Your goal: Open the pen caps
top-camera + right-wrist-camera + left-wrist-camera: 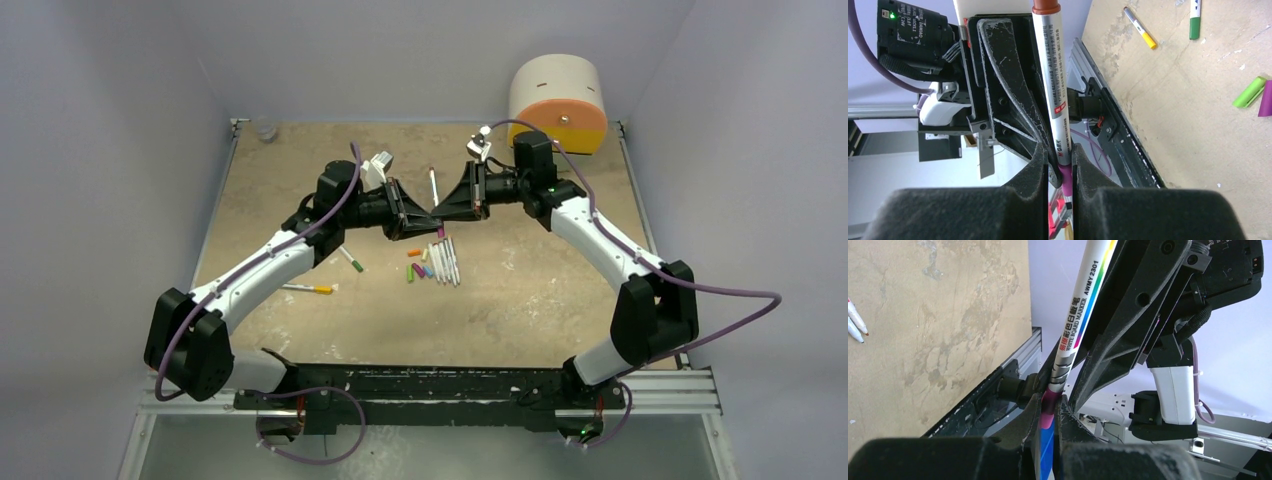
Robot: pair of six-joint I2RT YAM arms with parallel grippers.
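Gripping: left gripper [1048,414] and right gripper [1060,166] are both clamping tight on one pen [1082,310], right by its magenta cap [1065,179].
Pen position: hanging above the table [560,290], between the arms.
Loose caps [1248,92]: lying beside other pens [445,262].

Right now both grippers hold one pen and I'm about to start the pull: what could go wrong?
1. The left gripper and right gripper clamp the pen close together at its magenta cap; if both pinch the cap, pulling may drag the pen through one grip.
2. Their jaws almost touch, so a twist could knock them together.
3. A freed cap might drop among the loose pens nearby.
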